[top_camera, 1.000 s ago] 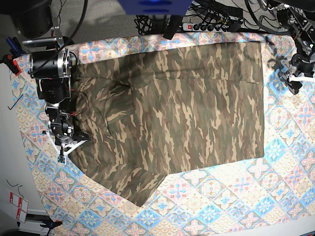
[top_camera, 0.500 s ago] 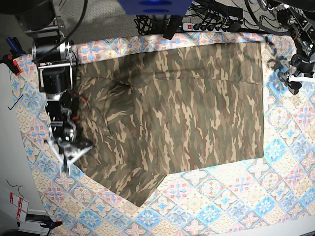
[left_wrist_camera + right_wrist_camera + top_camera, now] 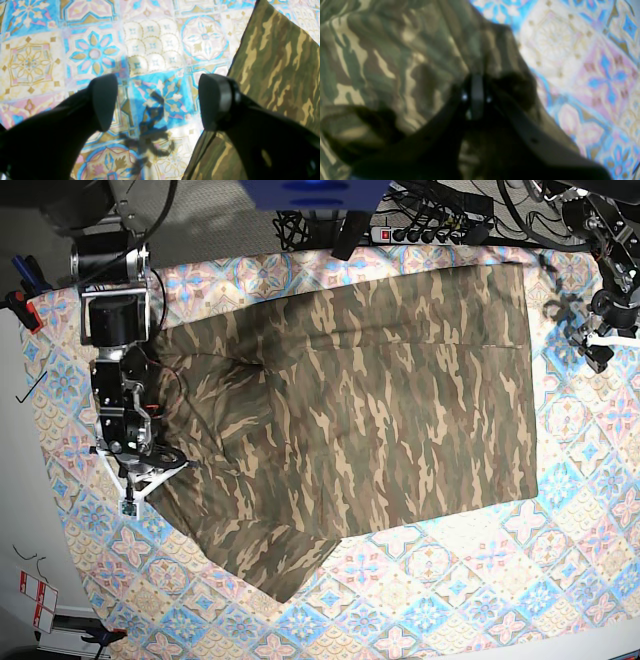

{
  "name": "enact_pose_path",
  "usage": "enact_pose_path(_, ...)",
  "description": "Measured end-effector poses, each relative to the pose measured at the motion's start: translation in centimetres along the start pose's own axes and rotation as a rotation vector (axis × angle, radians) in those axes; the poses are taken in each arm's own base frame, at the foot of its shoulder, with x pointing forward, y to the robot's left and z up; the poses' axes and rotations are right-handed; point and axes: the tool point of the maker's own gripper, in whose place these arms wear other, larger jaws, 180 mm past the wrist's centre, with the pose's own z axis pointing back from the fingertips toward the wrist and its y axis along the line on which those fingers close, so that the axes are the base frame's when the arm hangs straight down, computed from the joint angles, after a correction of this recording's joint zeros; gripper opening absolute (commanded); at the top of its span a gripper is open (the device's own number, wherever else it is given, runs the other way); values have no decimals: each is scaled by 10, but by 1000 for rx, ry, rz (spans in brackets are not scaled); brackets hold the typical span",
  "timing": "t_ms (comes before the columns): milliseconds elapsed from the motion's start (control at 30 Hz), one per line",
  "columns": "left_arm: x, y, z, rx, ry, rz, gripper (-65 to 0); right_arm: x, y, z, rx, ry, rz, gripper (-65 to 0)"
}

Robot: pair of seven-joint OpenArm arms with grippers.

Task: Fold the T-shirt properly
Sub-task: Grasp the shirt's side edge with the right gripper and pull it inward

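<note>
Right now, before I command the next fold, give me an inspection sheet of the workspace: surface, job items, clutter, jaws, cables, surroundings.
Surface: tile-patterned tablecloth, blue, pink and cream, covers the table.
Job's things: camouflage T-shirt lies spread and mostly flat; one sleeve juts toward the near edge.
Clutter: nothing seen on the cloth besides the shirt.
Grippers: right gripper has its jaws shut on the T-shirt edge at the base view's left; left gripper has its jaws open over bare tablecloth beside the shirt's edge, holding nothing.
Cables: power strip and tangled black leads beyond the far edge; a red wire along the right arm.
Surroundings: clamps at the table's left edge; grey floor behind.
</note>
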Motion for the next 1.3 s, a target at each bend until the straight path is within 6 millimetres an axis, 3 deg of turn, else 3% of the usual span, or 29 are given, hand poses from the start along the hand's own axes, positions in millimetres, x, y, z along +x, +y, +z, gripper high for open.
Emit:
enact_pose_path(167, -1, -1, 0, -3, 3, -1, -153, -28, -6, 15, -4, 53, 6, -650)
enact_pose_path(400, -1, -2, 0, -4, 3, 0, -153, -28, 4, 35, 21, 20, 29, -650)
enact_pose_path(633, -2, -2, 0, -4, 3, 0, -153, -58, 6, 42, 28, 82, 40, -644)
enact_pose_path(700, -2, -2, 0, -4, 3, 0, -153, -62, 7, 42, 31, 90, 47, -610)
enact_pose_path(833, -2, -2, 0, -4, 3, 0, -153, -78, 9, 49, 36, 203, 49, -451)
enact_pose_path(900, -1, -2, -1, -5, 2, 0, -153, -62, 18, 60, 72, 160, 30, -371)
enact_pose_path(1000, -1, -2, -1, -5, 2, 0, -153, -9, 38, 85, 139, -11, 42, -272)
enact_pose_path(1067, -1, -2, -1, -4, 2, 1, -153, 11, 39, 89, 128, -67, 62, -237)
enact_pose_path(1233, -2, -1, 0, -3, 5, 0, -153, -1, 59, 38, 91, 110, 209, -221)
enact_pose_path(1300, -2, -3, -1, -6, 5, 1, -153, 15, 72, 22, 97, 91, 247, -221)
